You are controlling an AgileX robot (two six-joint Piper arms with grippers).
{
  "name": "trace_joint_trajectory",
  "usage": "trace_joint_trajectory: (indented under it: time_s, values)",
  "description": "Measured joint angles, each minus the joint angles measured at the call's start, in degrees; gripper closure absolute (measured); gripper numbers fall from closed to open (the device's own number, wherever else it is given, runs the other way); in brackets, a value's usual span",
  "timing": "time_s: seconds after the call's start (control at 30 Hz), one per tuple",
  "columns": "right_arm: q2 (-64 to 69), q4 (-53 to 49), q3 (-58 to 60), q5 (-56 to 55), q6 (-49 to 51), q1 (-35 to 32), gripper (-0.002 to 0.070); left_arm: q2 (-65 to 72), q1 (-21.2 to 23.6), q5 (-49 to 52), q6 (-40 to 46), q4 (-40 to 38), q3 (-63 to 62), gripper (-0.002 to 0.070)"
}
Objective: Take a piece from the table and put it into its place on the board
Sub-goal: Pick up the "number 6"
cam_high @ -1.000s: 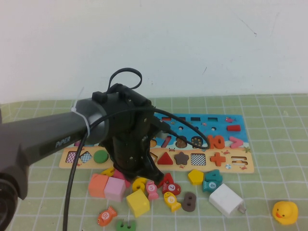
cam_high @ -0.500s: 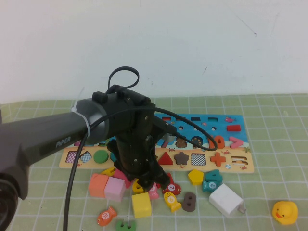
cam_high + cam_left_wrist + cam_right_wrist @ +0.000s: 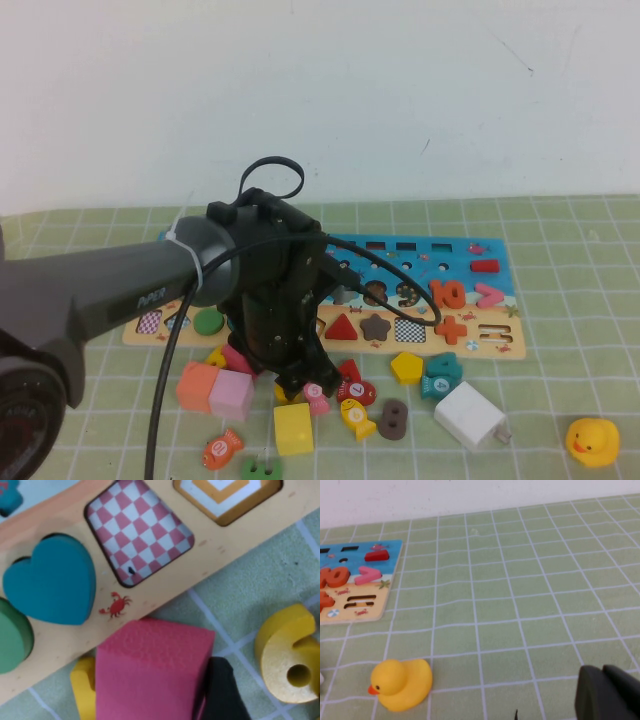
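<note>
Left gripper [image 3: 300, 385] hangs low over the table [image 3: 560, 370], at the near edge of the board [image 3: 497, 346], among the loose pieces; its arm hides its tip from above, and whether it is open or closed cannot be told. Nothing is seen to be held in it. In the left wrist view the piece [image 3: 287, 662], a yellow "6", lies flat on the green cloth just beside the gripper, apart from it, off the board and near the board's tan edge. Right against the gripper on its other side lies a pink wedge block [image 3: 150, 670], which reaches up to the board's edge. Beyond that block, the board shows a teal heart [image 3: 50, 585] seated in its hollow and, next to it, a red-and-white chequered cut-out [image 3: 140, 535]. On the robot's side of the gripper stands a yellow cube [image 3: 293, 428]; to its left sit a pink cube [image 3: 232, 393] and an orange block [image 3: 197, 385]. Well off to its right are a white plug [image 3: 470, 415] and a yellow rubber duck [image 3: 592, 441]. Right gripper [image 3: 607, 692] is raised over the cloth, on the robot's side of the duck, far from the left one; it is closed and empty.
</note>
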Motion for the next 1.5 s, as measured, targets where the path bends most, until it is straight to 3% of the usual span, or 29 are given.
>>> trace_joint_trajectory:
  time_s: [0.5,0.6,0.77,0.93,1.33,1.4,1.5]
  values:
    - [0.0,0.0,0.0,0.0,0.0,0.0,0.0678,1.0,0.0,0.6,7.1,-1.2,-0.7,0.0309]
    - [0.0,0.0,0.0,0.0,0.0,0.0,0.0678,1.0,0.0,1.0,7.2,-1.6,-0.9,0.0379]
    - [0.0,0.0,0.0,0.0,0.0,0.0,0.0678,1.0,0.0,2.1,7.3,-2.4,-0.9,0.0601]
    - [0.0,0.0,0.0,0.0,0.0,0.0,0.0678,0.5,0.0,3.3,7.3,-2.3,-0.9,0.0665]
    - [0.0,0.0,0.0,0.0,0.0,0.0,0.0678,-2.9,0.0,8.2,6.8,-2.8,-6.3,0.0662]
    - [0.0,0.0,0.0,0.0,0.0,0.0,0.0678,-2.5,0.0,9.6,8.5,-3.1,-6.3,0.0614]
    - [0.0,0.0,0.0,0.0,0.0,0.0,0.0678,-1.1,0.0,11.3,13.0,-4.5,-6.3,0.0451]
